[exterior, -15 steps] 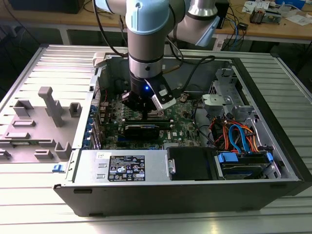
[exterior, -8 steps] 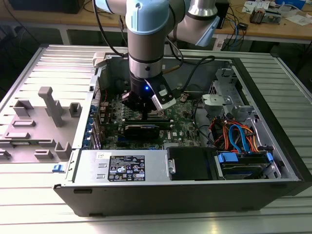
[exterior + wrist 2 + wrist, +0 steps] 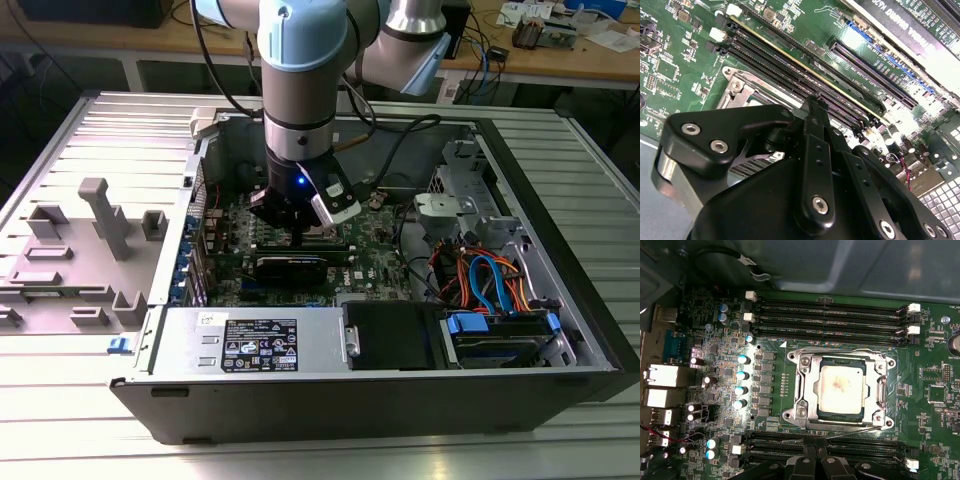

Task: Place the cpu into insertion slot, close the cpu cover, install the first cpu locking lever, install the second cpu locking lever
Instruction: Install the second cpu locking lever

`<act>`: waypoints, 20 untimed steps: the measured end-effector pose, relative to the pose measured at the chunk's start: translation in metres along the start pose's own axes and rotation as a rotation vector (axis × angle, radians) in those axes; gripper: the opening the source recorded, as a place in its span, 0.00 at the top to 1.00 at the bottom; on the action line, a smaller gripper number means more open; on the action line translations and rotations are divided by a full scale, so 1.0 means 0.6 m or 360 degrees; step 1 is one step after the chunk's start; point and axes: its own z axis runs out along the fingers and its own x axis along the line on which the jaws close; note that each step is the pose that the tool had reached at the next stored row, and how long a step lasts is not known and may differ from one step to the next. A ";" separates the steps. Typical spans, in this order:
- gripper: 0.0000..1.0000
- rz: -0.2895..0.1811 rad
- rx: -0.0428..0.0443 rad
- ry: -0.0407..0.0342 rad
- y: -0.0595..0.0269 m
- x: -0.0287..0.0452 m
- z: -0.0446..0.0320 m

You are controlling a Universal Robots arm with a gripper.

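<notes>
In the first wrist view the cpu [image 3: 841, 389] lies flat in the insertion slot [image 3: 888, 363], its silvery top showing through the window of the cpu cover [image 3: 804, 390], which is down over it. One thin wire locking lever [image 3: 850, 431] runs slightly slanted along the socket edge nearest my gripper [image 3: 816, 452]; another lever [image 3: 883, 390] lies along the opposite side. My black fingers are together, partway along the slanted lever, holding nothing I can see. In the exterior view the gripper [image 3: 298, 232] is low inside the open computer case. The second wrist view shows the fingers [image 3: 812, 107] over a socket corner [image 3: 740, 90].
Long black memory slots [image 3: 830, 315] flank the socket on two sides. A black expansion card [image 3: 300, 265] sits just in front of the gripper. The power supply [image 3: 255, 345], drive bay [image 3: 500, 335] and coloured cables [image 3: 490, 275] fill the case's front and right. A grey fixture [image 3: 80, 250] lies outside.
</notes>
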 end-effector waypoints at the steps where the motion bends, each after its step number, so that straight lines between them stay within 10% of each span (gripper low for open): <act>1: 0.89 0.0000 -0.0001 0.0000 0.000 0.001 0.000; 13: 0.89 0.0000 -0.0059 -0.0004 0.001 0.007 0.001; 20: 0.89 0.0001 -0.0061 -0.0005 0.001 0.016 0.006</act>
